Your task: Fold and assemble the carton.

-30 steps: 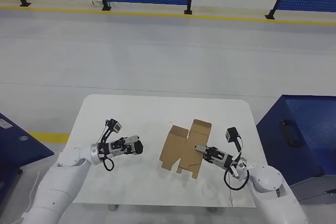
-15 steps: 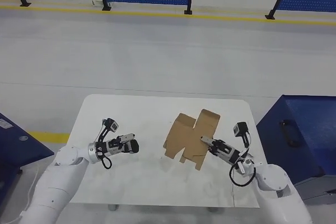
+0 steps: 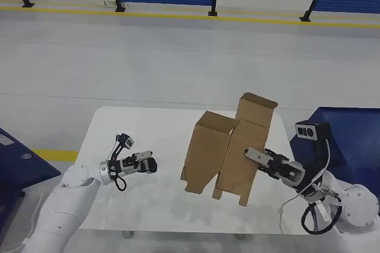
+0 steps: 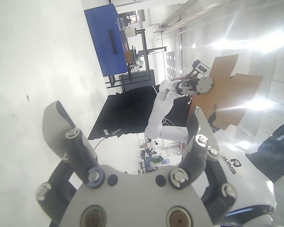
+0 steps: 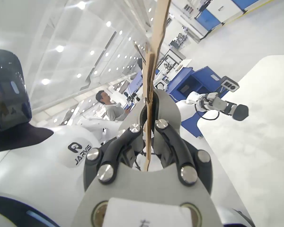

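Got the right tool [image 5: 148, 102] clenched on one edge of the flattened carton [image 3: 223, 152], holding it up above the table [image 3: 133, 126]. Looks light and thin, stiff across panels but floppy at the creases, so probably sways from a one-edge pinch. Best grabbed on a flat panel near a fold. Farther off, got the left tool [image 3: 151, 166] spread open, empty, over the table.

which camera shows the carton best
The top view: it shows the whole carton, flat, flaps included, with the right gripper holding it. The left wrist view shows the carton far off, partly washed out by glare. The right wrist view shows it edge-on, a thin strip clamped between the jaws.
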